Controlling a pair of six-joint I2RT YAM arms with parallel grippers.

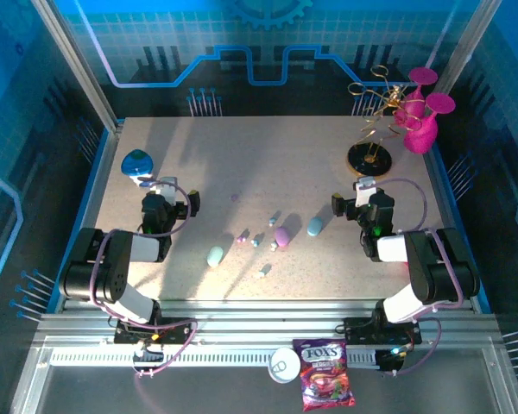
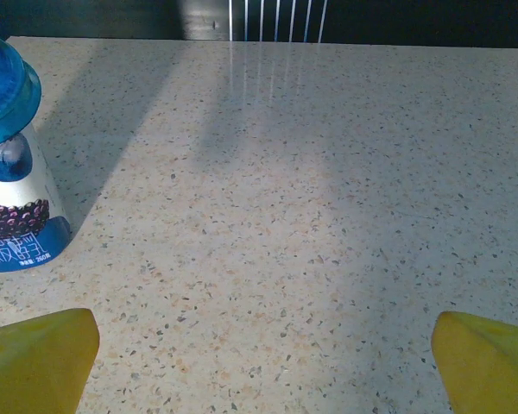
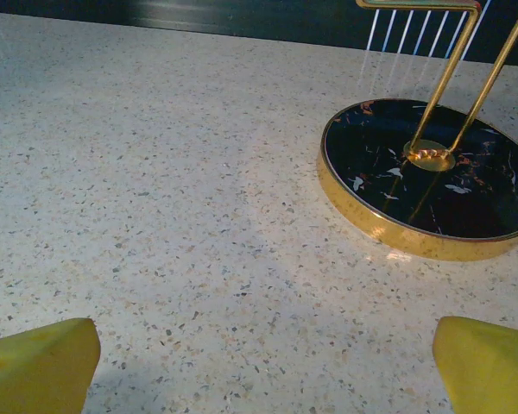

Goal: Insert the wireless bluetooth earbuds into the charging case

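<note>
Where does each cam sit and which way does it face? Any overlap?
Top external: fixed above and behind the bases, looking down on the table; earbuds and cases mid-table; left arm and right arm in full.
Left wrist: low over the table, facing the far edge, bottle at left; left gripper with yellow fingertips wide apart at the bottom corners.
Right wrist: same pose, black-and-gold stand base at right; right gripper likewise.
Shared: top external also holds the bottle and the stand base.

A speckled beige table (image 1: 268, 164) stands inside a metal frame (image 1: 75, 60). Behind it, a dark wall (image 1: 155, 34) bears blue grid lines and a gear (image 1: 268, 10). The light is bluish, with a brighter band across the table's middle.
</note>
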